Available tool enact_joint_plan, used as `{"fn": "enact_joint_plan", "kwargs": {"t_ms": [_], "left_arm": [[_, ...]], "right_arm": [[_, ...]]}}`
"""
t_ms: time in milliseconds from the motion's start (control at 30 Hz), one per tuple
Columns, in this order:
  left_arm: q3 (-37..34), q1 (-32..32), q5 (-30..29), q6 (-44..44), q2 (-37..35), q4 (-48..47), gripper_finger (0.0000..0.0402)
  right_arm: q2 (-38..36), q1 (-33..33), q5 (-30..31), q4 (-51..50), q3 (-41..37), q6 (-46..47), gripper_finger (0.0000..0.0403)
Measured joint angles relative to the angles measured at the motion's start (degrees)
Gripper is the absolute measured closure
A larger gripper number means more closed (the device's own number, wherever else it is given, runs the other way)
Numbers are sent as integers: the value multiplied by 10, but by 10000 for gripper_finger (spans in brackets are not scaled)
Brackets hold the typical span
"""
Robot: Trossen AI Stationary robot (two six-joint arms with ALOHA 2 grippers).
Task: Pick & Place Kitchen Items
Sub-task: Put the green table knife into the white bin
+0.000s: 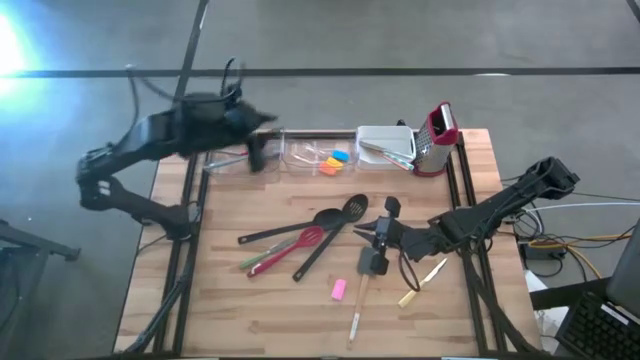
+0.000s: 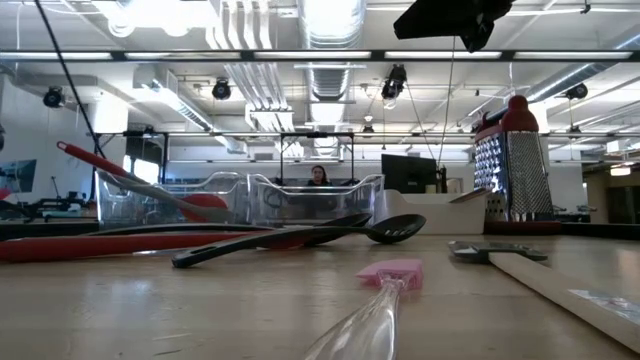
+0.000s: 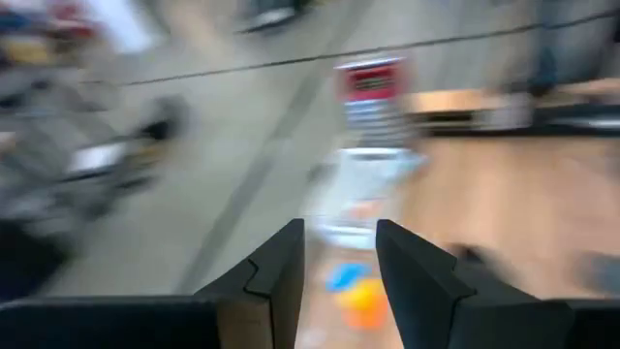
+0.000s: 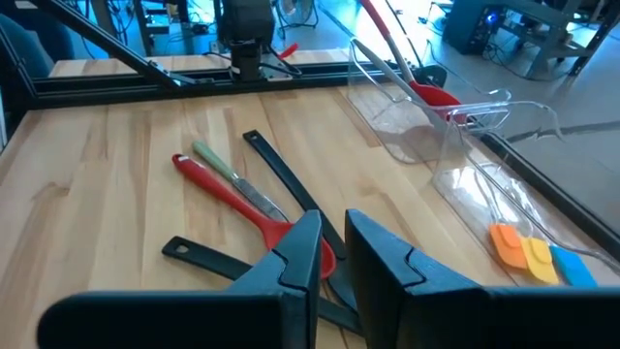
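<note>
While the left gripper (image 1: 256,156), jaws part open and empty, hangs over the clear tubs (image 1: 305,150) at the far edge, the right gripper (image 1: 377,232), jaws narrow, hovers mid-table beside the black slotted spoon (image 1: 330,236), lying diagonally with its head toward the tubs.

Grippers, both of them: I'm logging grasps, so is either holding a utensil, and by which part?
Nothing is held. The left gripper is open and empty above the clear tubs; the right gripper is nearly shut, empty, over the table.
</note>
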Motion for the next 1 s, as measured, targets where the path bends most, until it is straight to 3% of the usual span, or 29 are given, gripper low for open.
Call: {"fn": "enact_joint_plan", "kwargs": {"t_ms": [133,300,567,800,1000], "left_arm": [[-3,-76,74,-75,-34,-75,266],[-42,-204,59,-177,-36,-147,279],[-171,-395,-10,-347,8,-151,306],[-274,-451,22,-508,55,-149,307],[-329,-451,68,-542,78,-148,296]], "right_arm": [[0,0,0,0,0,0,358],[0,0,0,0,0,7,360],[0,0,0,0,0,26,360],[0,0,0,0,0,28,359],[0,0,0,0,0,30,358]]}}
